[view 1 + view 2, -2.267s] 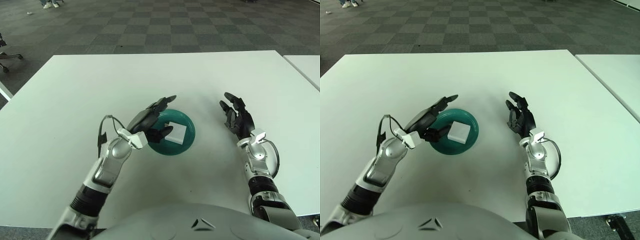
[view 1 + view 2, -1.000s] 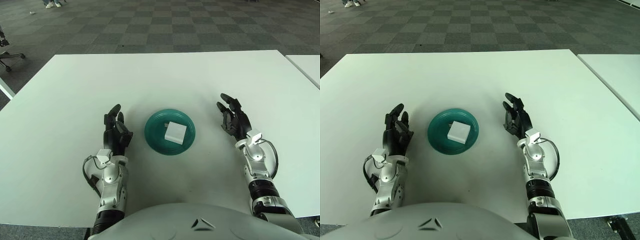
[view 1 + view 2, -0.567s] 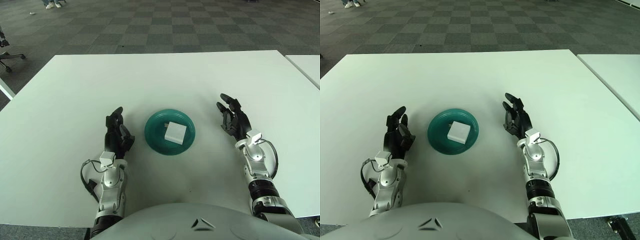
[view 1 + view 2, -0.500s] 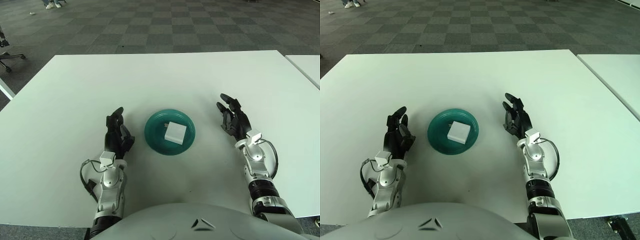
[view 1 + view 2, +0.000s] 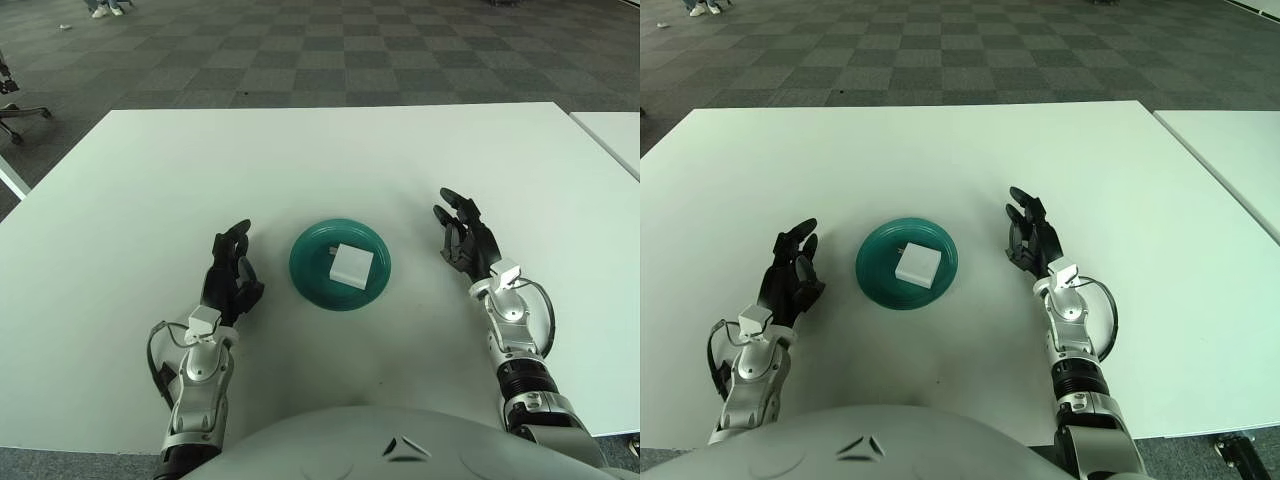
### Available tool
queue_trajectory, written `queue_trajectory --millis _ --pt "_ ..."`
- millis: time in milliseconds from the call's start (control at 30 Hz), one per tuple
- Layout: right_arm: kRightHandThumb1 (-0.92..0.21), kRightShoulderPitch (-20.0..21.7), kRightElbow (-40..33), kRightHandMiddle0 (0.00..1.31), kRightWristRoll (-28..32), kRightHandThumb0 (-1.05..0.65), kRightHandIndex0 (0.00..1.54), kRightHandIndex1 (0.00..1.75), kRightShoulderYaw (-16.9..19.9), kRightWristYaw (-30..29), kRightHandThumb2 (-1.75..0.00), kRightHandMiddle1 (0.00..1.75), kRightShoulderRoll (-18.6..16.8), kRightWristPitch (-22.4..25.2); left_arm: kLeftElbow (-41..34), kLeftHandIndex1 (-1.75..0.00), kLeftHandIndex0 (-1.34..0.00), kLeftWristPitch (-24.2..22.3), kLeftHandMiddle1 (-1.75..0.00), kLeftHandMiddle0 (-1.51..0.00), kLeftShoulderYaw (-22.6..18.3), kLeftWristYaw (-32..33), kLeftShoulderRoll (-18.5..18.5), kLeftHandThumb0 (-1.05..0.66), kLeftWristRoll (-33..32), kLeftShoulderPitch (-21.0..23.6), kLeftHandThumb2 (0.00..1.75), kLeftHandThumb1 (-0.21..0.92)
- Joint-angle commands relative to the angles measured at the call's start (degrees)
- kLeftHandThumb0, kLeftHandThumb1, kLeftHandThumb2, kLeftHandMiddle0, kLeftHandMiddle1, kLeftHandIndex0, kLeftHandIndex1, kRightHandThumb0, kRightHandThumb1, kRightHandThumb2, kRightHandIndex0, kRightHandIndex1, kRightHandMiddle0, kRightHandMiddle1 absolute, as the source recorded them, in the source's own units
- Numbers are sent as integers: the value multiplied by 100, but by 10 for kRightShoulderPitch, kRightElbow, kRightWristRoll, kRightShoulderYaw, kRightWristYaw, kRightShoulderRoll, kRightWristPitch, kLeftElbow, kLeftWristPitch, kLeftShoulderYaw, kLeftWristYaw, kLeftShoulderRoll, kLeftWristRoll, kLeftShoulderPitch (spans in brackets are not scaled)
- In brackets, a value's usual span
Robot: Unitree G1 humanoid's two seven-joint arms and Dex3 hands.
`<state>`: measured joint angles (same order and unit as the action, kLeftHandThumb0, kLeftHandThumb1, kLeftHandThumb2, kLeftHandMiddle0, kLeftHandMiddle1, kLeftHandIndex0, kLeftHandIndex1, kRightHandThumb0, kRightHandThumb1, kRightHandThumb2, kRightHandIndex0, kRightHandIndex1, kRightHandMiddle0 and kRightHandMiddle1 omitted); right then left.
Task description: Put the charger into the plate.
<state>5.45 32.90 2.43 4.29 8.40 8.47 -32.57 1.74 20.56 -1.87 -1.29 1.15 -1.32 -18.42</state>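
Charger: small white square charger (image 5: 351, 265) is seen lying inside the round teal plate (image 5: 307, 270).
Left hand (image 5: 232, 280): positioned left of plate, fingers spread, nothing held.
Right hand (image 5: 469, 242): positioned right of plate, fingers loosely spread, nothing held.
Table: white tabletop (image 5: 300, 160).

A white desk (image 5: 330, 150) carries a teal plate (image 5: 312, 283) near its middle (a second white desk (image 5: 1230, 150) stands just beside, to the right).

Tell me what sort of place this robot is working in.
Probably an office or lab room: a plain white table stands on checkered grey carpet tiles, a wheeled chair base shows at the far left, and a second white table stands to the right.
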Motion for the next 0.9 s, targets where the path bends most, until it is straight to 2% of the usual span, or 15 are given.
queue_trajectory --millis 0,400,633,867 --pt "-92 -95 63 0 -49 -83 21 0 -28 -46 -85 46 -43 -24 33 -69 0 -6 0 -22 2 -12 3 -102 -3 -17 108 92" --pt "-92 -130 20 0 -132 -87 16 0 -56 -168 -87 44 -65 -35 42 -57 0 28 0 -15 4 -8 -1 -104 3 -32 110 92" --pt "-92 -145 -5 0 -196 -93 15 0 -83 -226 -91 38 -54 -12 55 -60 0 38 -1 -16 1 -13 1 -104 -4 -34 111 92" --pt "-92 -151 -22 0 -238 -99 16 0 -101 -253 -96 31 -39 14 82 -66 0 63 -2 -20 -6 -20 0 -101 -17 -26 112 92"
